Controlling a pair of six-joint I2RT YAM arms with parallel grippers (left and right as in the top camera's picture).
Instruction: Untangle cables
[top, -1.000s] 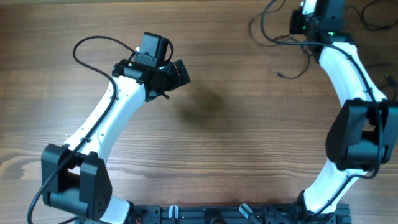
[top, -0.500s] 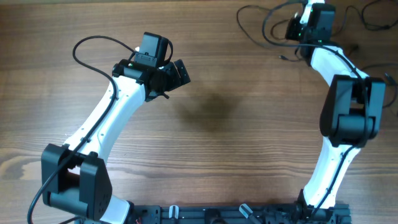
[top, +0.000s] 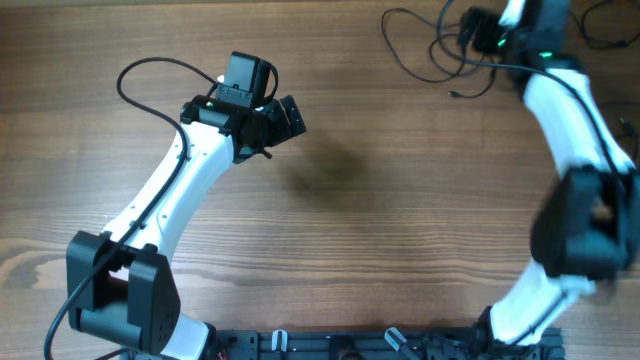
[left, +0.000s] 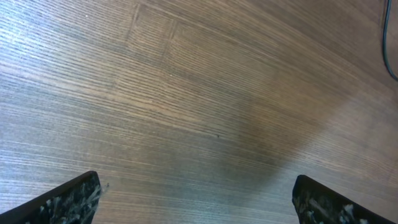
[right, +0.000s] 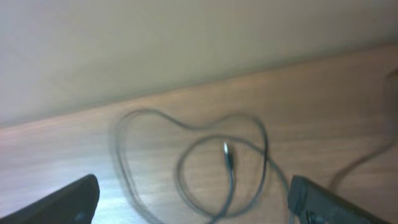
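The cables lie as thin black loops on the wood at the far right of the table, in the overhead view. In the right wrist view one cord curls into a loose loop with a small plug end at its middle, blurred by motion. My right gripper hovers over these loops, open, its dark fingertips wide apart and nothing between them. My left gripper is far off at the table's left middle, open above bare wood.
More thin cord loops past the right arm at the top right corner. The left arm's own thick black cable arches beside its wrist. The table's far edge runs close behind the cables in the right wrist view.
My right gripper has opened from shut and let go of the cord. The right arm has swung and blurs. The loops have spread further left. The left arm has not moved.
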